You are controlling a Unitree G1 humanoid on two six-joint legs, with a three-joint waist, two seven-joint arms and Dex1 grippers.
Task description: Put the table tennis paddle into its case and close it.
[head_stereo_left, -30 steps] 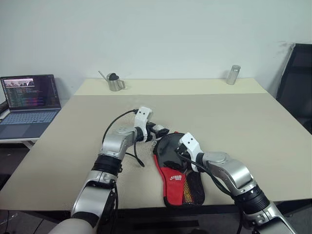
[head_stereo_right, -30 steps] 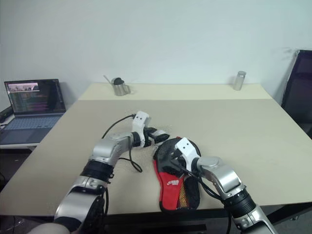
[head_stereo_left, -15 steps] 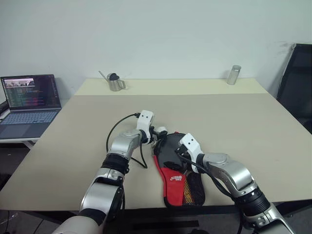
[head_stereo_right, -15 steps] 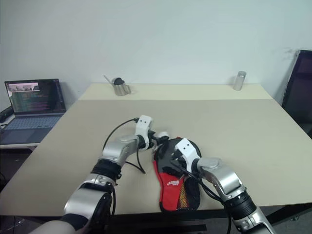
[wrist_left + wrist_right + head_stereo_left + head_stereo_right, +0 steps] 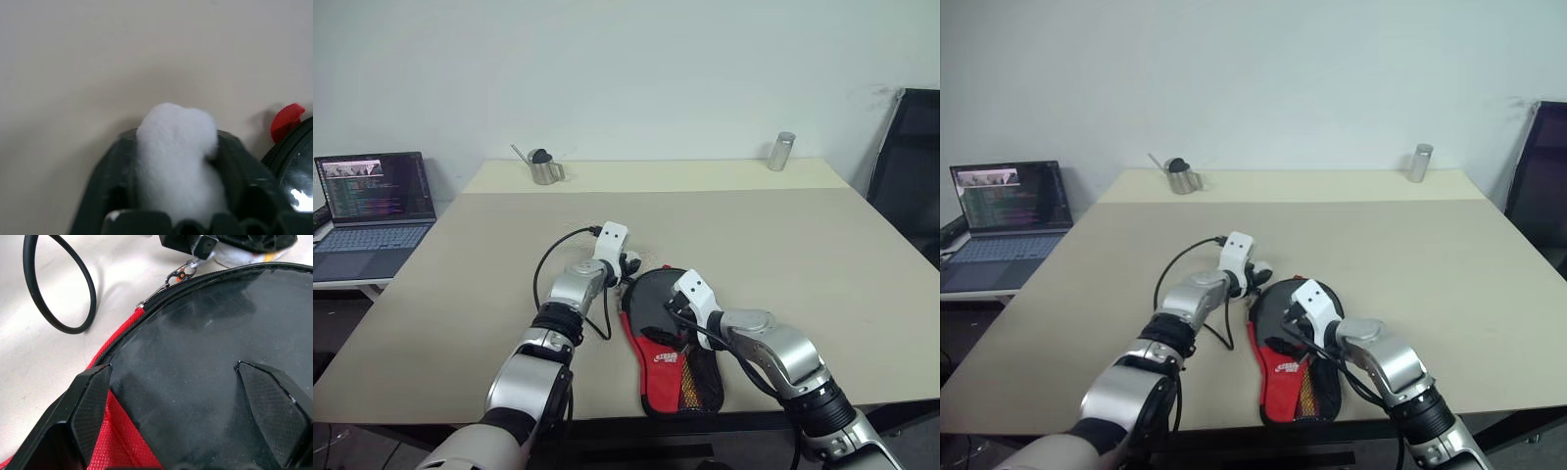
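Left gripper was clenched on the white plush charm, the fluff bulging up between both black fingers. The charm sat at the far left edge of the case, by the zipper; a small red tab lay just beside it on the table.

Right gripper stood released, fingers spread wide and resting on the round black top of the case, grasping nothing. The zipper pull lay at the case rim near the left gripper, and a black cable looped on the table beside it.

The case lay flat near the table's front edge, round black end away from the robot, red lower part toward it. A white logo was printed on the red; its letters could not be read. A mesh panel ran alongside. Could not tell whether the table tennis paddle was inside.

Further out: a metal cup and a metal cylinder at the far edge, well apart. A laptop stood open to the left, its screen text too small to read.
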